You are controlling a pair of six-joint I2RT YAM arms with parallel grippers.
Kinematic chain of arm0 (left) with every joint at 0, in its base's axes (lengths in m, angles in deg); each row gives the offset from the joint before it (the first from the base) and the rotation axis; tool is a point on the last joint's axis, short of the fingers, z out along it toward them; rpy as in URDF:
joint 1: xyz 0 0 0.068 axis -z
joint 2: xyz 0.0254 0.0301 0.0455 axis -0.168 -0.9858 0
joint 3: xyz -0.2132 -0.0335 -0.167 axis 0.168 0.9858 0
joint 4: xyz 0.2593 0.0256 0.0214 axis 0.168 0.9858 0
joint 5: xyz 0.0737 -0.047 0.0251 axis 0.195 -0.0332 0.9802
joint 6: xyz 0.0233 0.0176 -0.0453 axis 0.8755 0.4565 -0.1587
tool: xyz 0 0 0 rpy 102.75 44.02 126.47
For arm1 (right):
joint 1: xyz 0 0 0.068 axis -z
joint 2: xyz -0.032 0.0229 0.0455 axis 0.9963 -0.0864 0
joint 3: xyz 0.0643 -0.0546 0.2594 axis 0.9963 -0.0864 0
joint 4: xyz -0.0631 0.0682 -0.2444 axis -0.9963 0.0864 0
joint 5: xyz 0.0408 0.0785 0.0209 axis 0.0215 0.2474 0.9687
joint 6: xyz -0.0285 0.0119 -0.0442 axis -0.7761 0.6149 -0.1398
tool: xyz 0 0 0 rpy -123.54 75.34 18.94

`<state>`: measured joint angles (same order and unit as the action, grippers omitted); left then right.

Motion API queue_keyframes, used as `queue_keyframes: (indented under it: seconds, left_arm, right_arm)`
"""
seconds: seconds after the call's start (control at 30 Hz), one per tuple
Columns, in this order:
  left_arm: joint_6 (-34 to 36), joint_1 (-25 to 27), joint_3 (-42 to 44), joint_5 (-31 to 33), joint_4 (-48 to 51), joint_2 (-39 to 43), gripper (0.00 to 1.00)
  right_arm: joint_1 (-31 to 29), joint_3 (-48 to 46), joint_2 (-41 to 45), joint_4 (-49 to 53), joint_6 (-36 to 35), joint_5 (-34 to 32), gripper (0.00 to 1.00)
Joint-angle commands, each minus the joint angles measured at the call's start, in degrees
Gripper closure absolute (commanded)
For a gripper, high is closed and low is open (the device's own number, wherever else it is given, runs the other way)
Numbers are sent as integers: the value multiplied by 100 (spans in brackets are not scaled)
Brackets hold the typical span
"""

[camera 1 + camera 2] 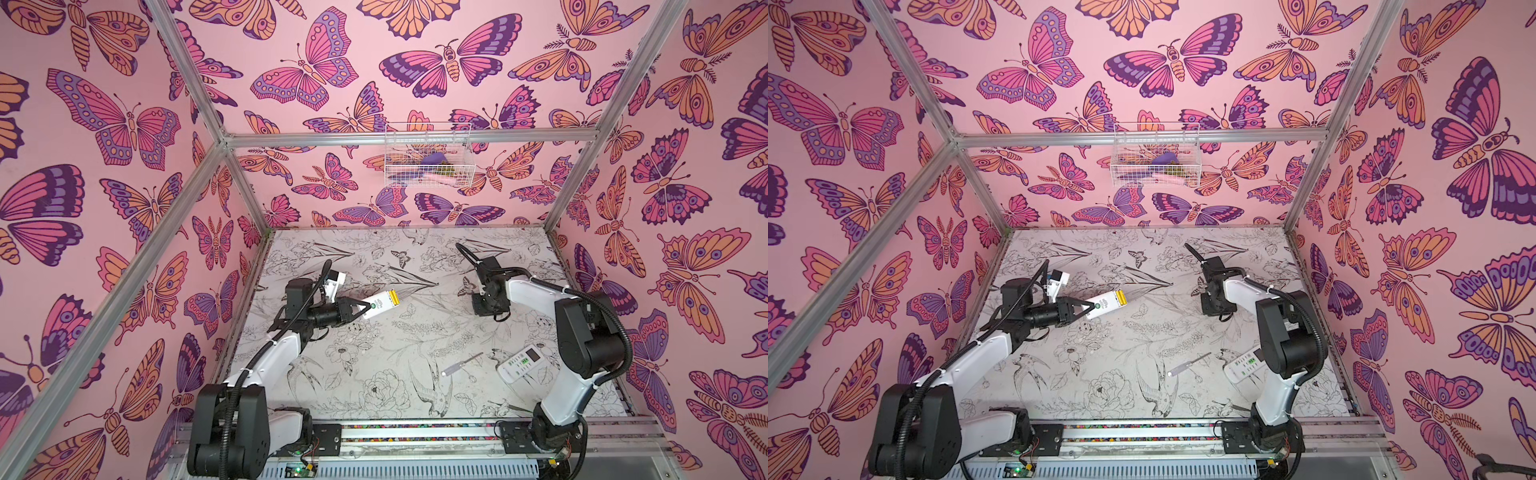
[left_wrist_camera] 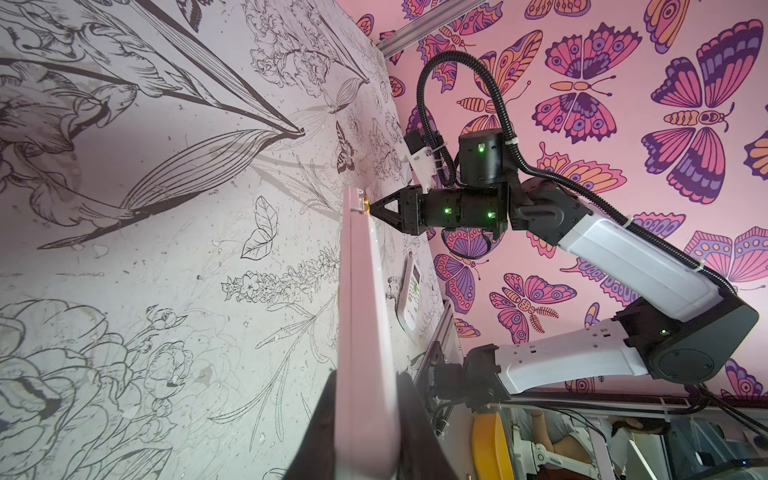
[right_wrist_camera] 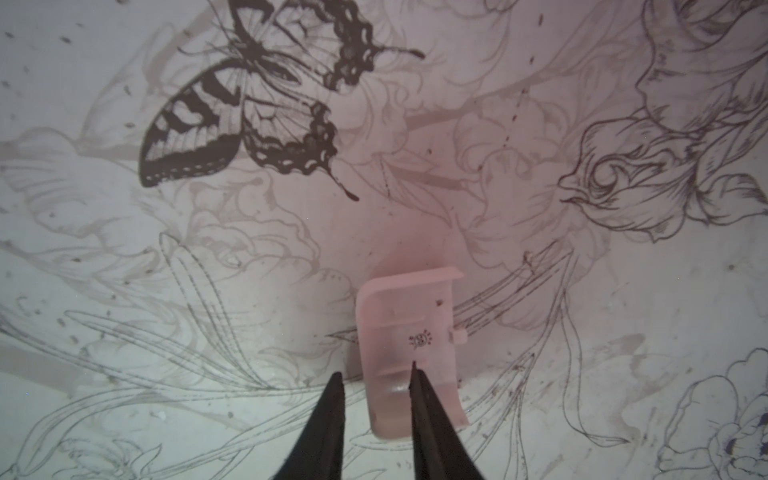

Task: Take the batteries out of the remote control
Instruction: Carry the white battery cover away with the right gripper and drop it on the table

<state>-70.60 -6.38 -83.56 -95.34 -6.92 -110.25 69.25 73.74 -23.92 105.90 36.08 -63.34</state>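
Nearest, a second remote [image 1: 524,363] and screwdriver [image 1: 461,364] lie on the table [image 1: 415,332], set aside. The left gripper [image 1: 368,311] clamps the remote [image 1: 384,302], its yellow batteries [image 1: 394,296] exposed, likely steadied for picking. Farther, the right gripper [image 3: 376,369] hangs slightly parted over the cover [image 3: 409,316], gripping nothing.

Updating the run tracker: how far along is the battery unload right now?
Done: the battery cover is off and lies on the table under the open right gripper. In hand: the left gripper grips the remote, its two yellow batteries exposed but still seated. Left: pull both out. A second remote lies face up beside the screwdriver; its battery side is hidden.
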Motion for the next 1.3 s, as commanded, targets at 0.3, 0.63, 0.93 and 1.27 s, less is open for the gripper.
queue_keyframes:
  seconds: [0.3, 0.63, 0.93, 1.27]
  left_arm:
    - [229, 20, -60, 32, 90, 199, 100]
    - [296, 207, -228, -157, 93, -50, 100]
    - [153, 306, -221, -85, 94, -393, 100]
    - [173, 724, -348, 15, 91, -1032, 100]
  right_arm:
    - [-12, -845, 2224, 467, 400, 155, 64]
    - [-12, -1381, 4271, 1083, 408, 67, 57]
    - [-15, -1697, 5720, 1381, 330, -308, 37]
    - [-5, -2154, 7151, 1313, 556, -451, 11]
